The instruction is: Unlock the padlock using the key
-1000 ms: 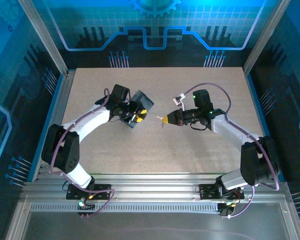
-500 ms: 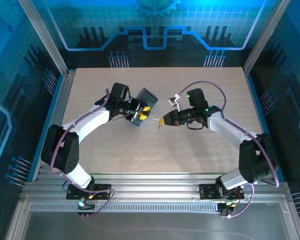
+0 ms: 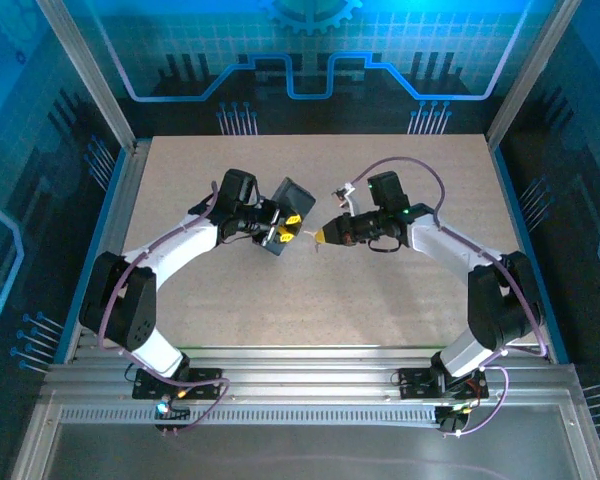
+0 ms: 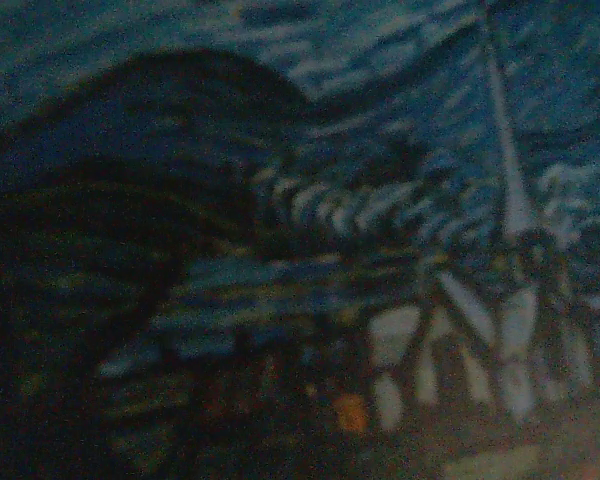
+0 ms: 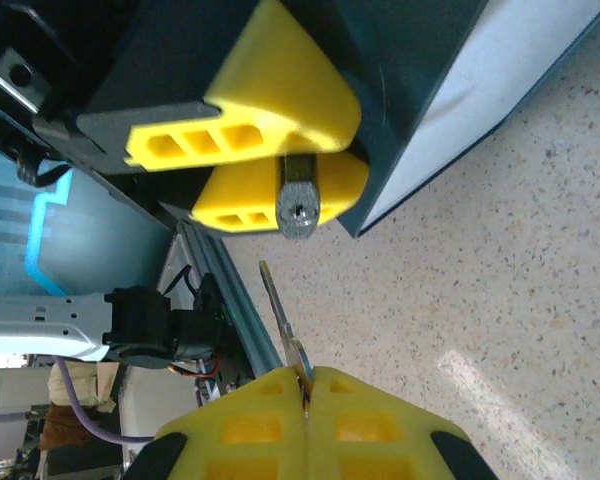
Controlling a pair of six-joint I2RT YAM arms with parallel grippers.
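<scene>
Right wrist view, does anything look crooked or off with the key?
Slightly. The key, pinched in the right tool, leans off line. Its tip sits below and left of the padlock keyhole, not yet inserted. The padlock sits between the left tool fingers.

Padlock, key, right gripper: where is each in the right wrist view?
padlock (image 5: 298, 205), right wrist view, its keyhole end.
key (image 5: 283, 320), right wrist view, middle of the blade.
right gripper (image 5: 307, 392), right wrist view, seam between its yellow fingertips.
</scene>
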